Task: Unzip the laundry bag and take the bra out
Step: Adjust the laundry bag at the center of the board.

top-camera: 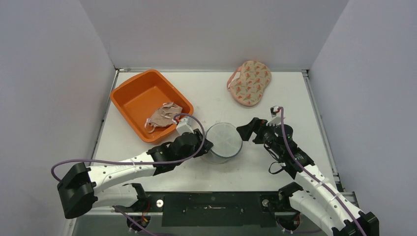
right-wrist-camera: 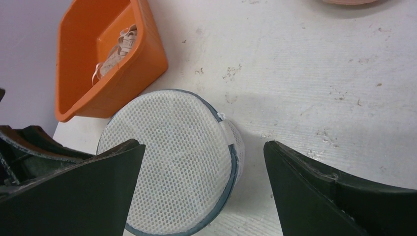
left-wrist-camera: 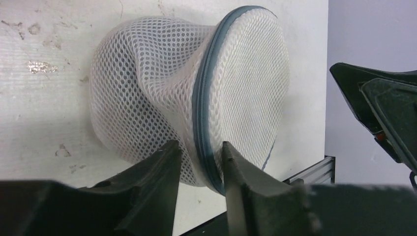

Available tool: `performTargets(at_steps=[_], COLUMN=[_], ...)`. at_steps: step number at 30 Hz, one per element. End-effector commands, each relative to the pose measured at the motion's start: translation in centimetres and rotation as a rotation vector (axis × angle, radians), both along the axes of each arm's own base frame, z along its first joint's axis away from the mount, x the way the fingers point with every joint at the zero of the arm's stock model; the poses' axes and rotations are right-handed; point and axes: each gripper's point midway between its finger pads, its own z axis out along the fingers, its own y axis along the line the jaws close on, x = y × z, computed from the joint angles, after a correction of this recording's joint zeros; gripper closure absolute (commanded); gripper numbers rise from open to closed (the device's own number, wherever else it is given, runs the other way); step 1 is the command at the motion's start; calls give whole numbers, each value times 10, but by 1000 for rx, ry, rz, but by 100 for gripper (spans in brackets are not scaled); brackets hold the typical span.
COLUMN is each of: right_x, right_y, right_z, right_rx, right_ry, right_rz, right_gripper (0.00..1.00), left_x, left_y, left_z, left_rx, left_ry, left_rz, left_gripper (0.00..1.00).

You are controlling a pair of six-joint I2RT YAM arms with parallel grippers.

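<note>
Laundry bag [left-wrist-camera: 147, 83] rim in L claw [left-wrist-camera: 199, 147]; R claw [right-wrist-camera: 204, 145] wide, beside.

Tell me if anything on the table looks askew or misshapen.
The mesh laundry bag looks crumpled: in the left wrist view its side wall is caved in next to the grey rim, which the left end effector straddles. Nothing looks spilled.

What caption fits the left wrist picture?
Left tool straddling the grey rim of a round white mesh laundry bag.
</note>
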Motion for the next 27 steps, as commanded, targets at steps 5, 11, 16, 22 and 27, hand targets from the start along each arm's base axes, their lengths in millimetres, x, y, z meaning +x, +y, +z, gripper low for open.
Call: performTargets(at_steps=[5, 11, 16, 22, 27], right_x=[25, 40, 34, 24, 23], right_y=[30, 42, 65, 70, 76], right_z=[-1, -3, -10, -26, -44], right_rx=[-8, 37, 43, -23, -42], right_ry=[-73, -105, -58, -23, 27], right_rz=[134, 185, 317, 363, 383], right_gripper=[6, 10, 16, 14, 21], left_x=[3, 3, 5, 9, 12], left_y=[-6, 11, 18, 16, 16], left_z=[13, 15, 14, 11, 5], left_rx=[1, 48, 79, 31, 22], left_ry=[-41, -73, -89, -88, -67], left_rz=[-201, -253, -280, -333, -350], left_gripper=[84, 96, 100, 100, 100])
